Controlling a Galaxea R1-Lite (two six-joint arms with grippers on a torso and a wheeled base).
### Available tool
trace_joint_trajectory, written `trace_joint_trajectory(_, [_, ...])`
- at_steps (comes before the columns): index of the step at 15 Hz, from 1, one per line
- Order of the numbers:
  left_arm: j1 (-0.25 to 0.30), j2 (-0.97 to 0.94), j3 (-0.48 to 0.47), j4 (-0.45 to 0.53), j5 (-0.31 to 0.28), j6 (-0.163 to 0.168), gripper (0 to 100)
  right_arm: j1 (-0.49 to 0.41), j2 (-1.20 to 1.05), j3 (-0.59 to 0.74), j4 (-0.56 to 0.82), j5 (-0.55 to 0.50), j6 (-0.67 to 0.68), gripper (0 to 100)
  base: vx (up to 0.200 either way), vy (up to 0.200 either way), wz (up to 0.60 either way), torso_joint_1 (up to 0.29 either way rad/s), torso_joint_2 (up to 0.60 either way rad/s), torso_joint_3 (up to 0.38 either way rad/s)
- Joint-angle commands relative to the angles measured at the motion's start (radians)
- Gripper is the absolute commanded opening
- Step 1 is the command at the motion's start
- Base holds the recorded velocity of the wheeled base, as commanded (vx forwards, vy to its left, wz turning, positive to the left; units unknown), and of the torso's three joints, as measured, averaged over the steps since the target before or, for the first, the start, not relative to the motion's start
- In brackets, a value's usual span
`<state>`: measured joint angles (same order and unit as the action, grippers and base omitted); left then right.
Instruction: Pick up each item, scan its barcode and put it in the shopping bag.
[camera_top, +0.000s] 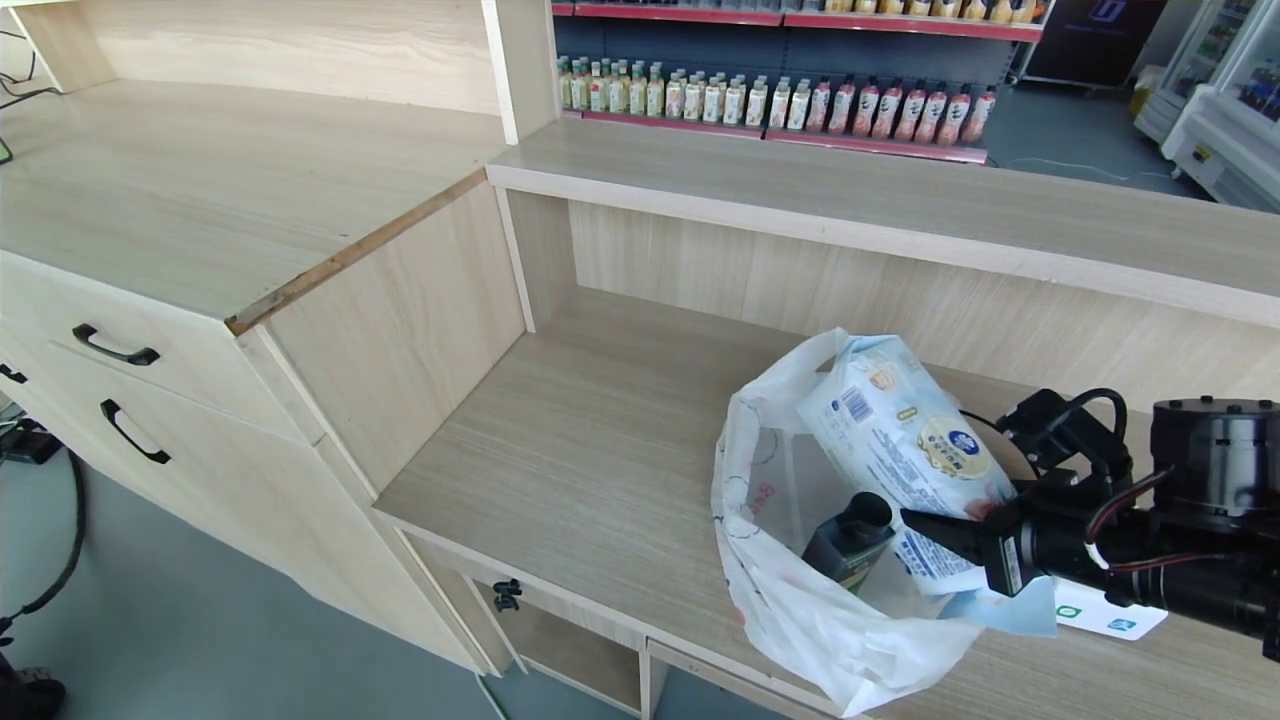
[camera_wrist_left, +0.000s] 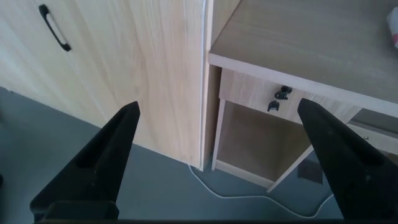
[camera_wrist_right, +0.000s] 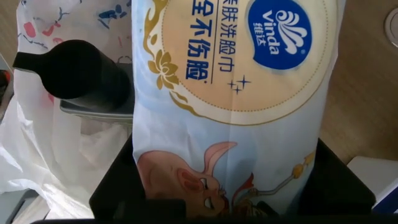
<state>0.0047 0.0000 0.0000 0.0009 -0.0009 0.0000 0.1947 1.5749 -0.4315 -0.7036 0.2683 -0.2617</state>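
My right pincer is clamped on the tissue pack, which sits half inside the shopping bag beside a dark bottle. Bagging step in hand. Next requirement, in my judgement: lower, then release. Left pincer stands apart, holding nothing.

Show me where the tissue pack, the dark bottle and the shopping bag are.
tissue pack (camera_top: 890, 430), head view, middle of its printed front.
bottle (camera_top: 846, 553), head view, its dark body inside the bag.
shopping bag (camera_top: 800, 620), head view, its white front wall.
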Motion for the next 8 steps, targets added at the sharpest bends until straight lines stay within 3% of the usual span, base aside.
trace_joint_trajectory(1, [0.0,0.0,0.0,-0.001,-0.001,0.0,100,0.0,0.005,0.0,0.001,0.0,-0.001,0,0.0,0.0,0.0,0.0,0.0,0.0])
trace_joint_trajectory(8, [0.0,0.0,0.0,0.001,-0.001,0.0,100,0.0,0.02,0.002,0.004,0.0,-0.014,0,0.0,0.0,0.0,0.0,0.0,0.0])
